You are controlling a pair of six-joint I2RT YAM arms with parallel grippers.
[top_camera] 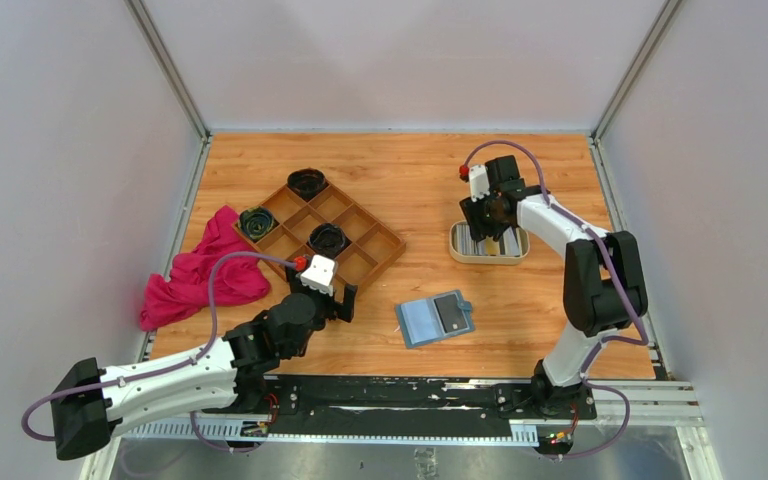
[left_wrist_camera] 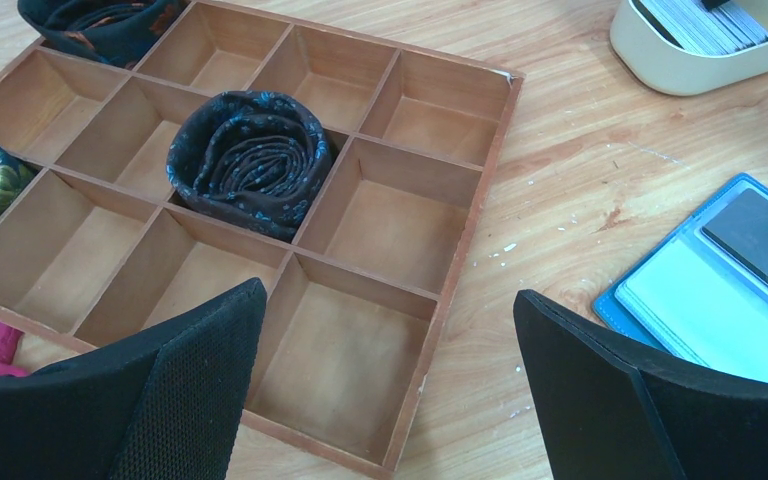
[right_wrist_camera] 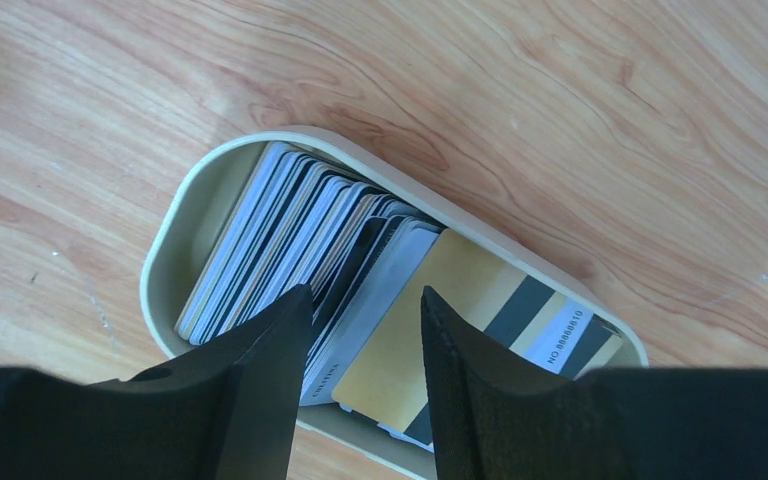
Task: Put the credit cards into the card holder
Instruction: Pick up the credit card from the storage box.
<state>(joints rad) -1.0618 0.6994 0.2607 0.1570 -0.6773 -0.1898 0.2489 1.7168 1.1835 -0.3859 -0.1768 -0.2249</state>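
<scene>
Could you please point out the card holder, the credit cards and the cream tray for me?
card holder [top_camera: 420, 322], top external view, light blue inner panel.
credit cards [right_wrist_camera: 260, 240], right wrist view, middle of the standing stack.
cream tray [right_wrist_camera: 160, 265], right wrist view, left rim.

The left arm [top_camera: 160, 380] lies folded low, its elbow sticking out at the near left and its forearm running right to the wrist. The left claw [top_camera: 322, 300] [left_wrist_camera: 388, 300] tilts forward and down over the tabletop [top_camera: 520, 330], and its two black fingers [left_wrist_camera: 190, 380] are spread fully wide. The right arm [top_camera: 600, 280] rises from the near right with its elbow bent high and its forearm reaching far and left. The right claw [top_camera: 490, 225] [right_wrist_camera: 365, 300] points down at a tilt, its fingers [right_wrist_camera: 260, 380] partly apart with a narrow gap between them.
</scene>
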